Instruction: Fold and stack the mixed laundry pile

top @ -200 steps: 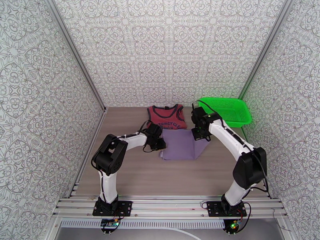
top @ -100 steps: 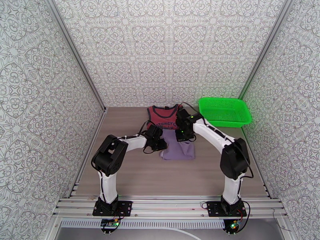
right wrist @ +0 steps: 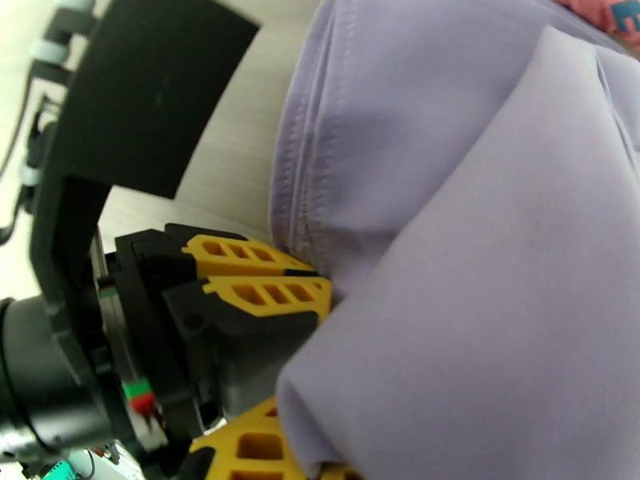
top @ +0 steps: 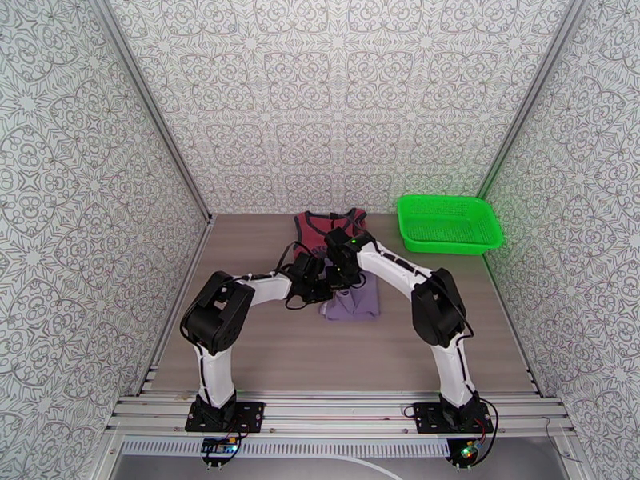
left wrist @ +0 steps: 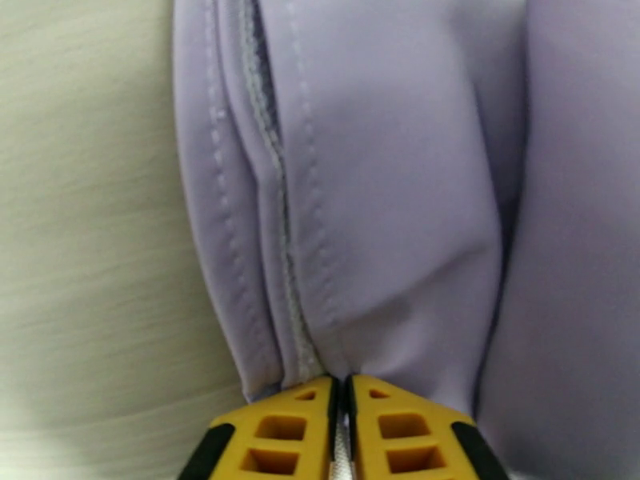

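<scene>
**Task items.** The lavender garment (top: 356, 304) lies near the centre of the bench (top: 264, 354), gathered into a narrow, folded bundle. The fabric is plain and smooth, with a double-stitched hem along its left edge, and a loose fold is raised over the right side. The red tank top (top: 318, 226) lies flat directly behind it, toward the rear wall. Its dark-trimmed neck is visible and its lower part is covered by the right arm.

**End effectors.** The left end effector (left wrist: 344, 387) is closed on the stitched hem of the lavender garment, with the yellow fingers almost touching. The right end effector (top: 344, 275) sits just beside it, over the same bundle. Cloth drapes over its fingers, so whether it is open or closed cannot be told.

**Surroundings.** A green basket (top: 448, 246) stands at the rear right of the bench, well apart from both garments. The two arms converge over the bundle and crowd the space above it.

**Clearance.** The bench surface is bare in front of the bundle and along the left side. Patterned walls enclose the left, right and rear edges.
</scene>
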You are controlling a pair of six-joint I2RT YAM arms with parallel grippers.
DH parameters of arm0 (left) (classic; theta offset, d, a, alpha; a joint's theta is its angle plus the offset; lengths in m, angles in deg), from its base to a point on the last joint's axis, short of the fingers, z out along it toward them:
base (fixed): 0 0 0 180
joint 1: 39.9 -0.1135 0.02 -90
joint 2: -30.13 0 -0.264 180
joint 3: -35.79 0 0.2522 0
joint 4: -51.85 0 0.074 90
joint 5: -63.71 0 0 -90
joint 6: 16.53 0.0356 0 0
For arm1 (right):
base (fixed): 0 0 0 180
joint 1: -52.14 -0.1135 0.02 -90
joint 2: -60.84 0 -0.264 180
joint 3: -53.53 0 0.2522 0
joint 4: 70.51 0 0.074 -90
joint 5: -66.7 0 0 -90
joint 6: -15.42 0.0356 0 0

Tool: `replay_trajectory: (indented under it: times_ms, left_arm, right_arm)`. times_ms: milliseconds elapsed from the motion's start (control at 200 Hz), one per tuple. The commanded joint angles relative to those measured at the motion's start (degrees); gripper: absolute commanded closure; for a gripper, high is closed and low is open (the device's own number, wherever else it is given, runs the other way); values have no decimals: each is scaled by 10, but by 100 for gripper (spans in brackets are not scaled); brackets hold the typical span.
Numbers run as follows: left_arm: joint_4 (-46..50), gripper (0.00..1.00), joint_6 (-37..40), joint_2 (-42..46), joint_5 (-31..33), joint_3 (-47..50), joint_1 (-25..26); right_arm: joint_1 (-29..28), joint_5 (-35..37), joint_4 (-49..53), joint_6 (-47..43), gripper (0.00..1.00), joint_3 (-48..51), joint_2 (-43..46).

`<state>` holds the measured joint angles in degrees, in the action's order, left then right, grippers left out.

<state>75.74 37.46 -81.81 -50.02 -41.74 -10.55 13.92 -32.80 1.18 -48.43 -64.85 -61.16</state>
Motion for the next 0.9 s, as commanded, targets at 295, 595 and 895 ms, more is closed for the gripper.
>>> replay_trajectory:
  times_ms: [295,595,895]
  left_arm:
    - [151,87,52,43,72,-1,-8]
    - [315,71,109,156,181,-61,-26]
    - [380,63,87,243,215,-79,-16]
  right_arm:
    - [0,-17,-6,0,46,-27,51]
    - [20,-22,-49,-7,68,64,136]
    - [14,-100,-225,38,95,259,103]
